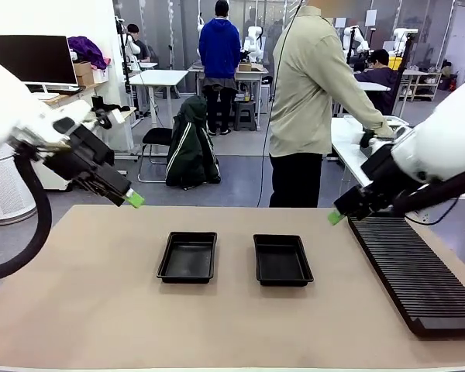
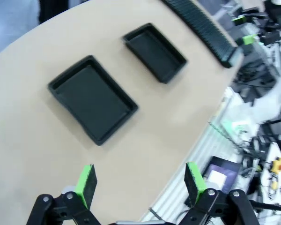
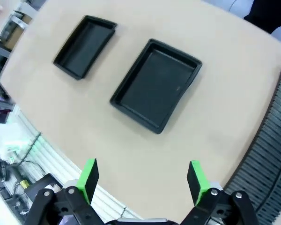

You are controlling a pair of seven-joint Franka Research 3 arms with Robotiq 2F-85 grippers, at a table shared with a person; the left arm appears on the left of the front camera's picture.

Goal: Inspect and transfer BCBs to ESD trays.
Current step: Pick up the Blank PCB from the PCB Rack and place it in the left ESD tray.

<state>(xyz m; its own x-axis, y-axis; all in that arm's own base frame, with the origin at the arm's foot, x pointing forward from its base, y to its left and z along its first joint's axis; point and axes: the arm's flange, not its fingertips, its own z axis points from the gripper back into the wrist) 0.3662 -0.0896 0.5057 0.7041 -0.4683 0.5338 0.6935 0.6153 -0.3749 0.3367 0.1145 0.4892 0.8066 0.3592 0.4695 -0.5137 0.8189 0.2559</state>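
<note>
The table (image 1: 101, 325) carries the left ESD tray (image 1: 187, 256) and the right ESD tray (image 1: 282, 260) at its middle.
The trays lie side by side, just apart, with a ribbed rack (image 1: 418, 271) at their three o'clock. The left hand (image 2: 143, 180) hangs at ten o'clock and the right hand (image 3: 143, 176) at two, each with its fingers spread apart above the table. A person (image 1: 306, 101) stands at twelve.

Reads as a robotics lab in an open hall. Has a monitor (image 1: 31, 58) on a desk (image 1: 50, 97) at upper left of the front view, white worktables (image 1: 159, 77) with people (image 1: 219, 46) standing about at top centre, a grey floor (image 1: 240, 167) behind. Shows, at the right edge of the left wrist view, perhaps an emergency-stop box (image 2: 277, 165) amid blurred gear.
</note>
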